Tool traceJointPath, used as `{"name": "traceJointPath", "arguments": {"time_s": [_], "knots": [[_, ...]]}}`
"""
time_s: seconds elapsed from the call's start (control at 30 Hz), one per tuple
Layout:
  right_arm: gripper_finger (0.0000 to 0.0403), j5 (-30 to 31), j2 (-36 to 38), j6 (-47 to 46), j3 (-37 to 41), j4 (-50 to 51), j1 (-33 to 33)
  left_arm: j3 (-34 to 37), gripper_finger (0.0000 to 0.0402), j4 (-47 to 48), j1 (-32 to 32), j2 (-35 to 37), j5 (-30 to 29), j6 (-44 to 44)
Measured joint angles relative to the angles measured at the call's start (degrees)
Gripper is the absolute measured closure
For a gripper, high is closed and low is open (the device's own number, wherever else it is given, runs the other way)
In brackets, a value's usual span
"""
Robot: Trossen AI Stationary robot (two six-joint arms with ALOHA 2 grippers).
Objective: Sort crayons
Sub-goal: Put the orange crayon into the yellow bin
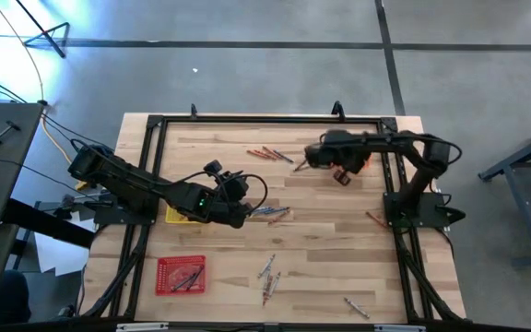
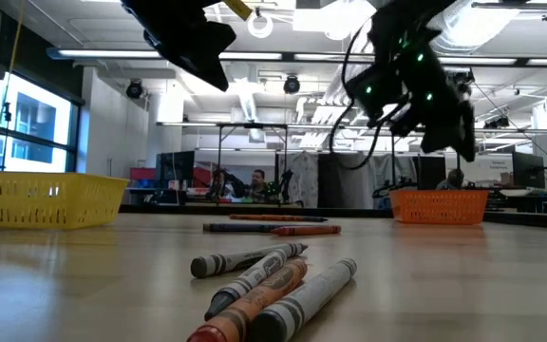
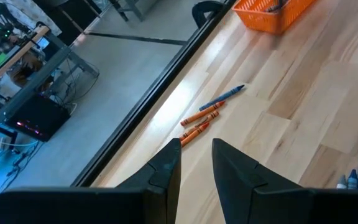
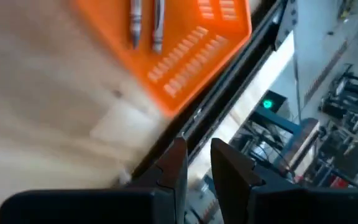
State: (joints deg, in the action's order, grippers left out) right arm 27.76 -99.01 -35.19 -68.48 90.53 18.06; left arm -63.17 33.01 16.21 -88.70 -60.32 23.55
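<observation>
Above orange tray (image 4: 191,43), right claw (image 4: 199,163) parted, empty

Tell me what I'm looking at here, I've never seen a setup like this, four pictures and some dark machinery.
Two robot arms work at a wooden table, sorting crayons into trays. One picture looks straight down, one sits at table height, and two come from cameras on the wrists. The left gripper is over the table's middle, its fingers apart and empty. The right gripper hangs above the orange tray, where two crayons lie, and holds nothing. Loose crayons are scattered around; a red tray and a yellow tray sit on the left.
</observation>
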Motion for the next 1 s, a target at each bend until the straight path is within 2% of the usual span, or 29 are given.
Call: {"name": "traceJointPath", "arguments": {"time_s": [0.17,0.4,0.53,0.8,1.0], "knots": [[0.0339,-11.0,7.1,-2.2,-0.1,-5.6,-9.8,1.0,0.0323,0.1,0.0,0.0,0.1,0.1],[0.0339,-13.5,11.5,-18.4,0.0,-2.4,-24.6,1.2,0.0323,0.1,-0.1,0.0,0.5,0.3],[0.0339,-15.2,11.5,-23.0,2.8,-4.4,-31.1,1.2,0.0323,-0.1,-0.1,0.0,0.5,0.3],[0.0339,-25.8,12.4,-30.7,18.3,-6.7,-36.5,1.2,0.0323,-0.2,-0.1,0.0,0.6,0.3],[0.0339,-32.3,18.4,-30.5,27.4,-19.7,-36.6,1.2,0.0323,-0.5,-0.1,0.0,0.7,0.3]]}}
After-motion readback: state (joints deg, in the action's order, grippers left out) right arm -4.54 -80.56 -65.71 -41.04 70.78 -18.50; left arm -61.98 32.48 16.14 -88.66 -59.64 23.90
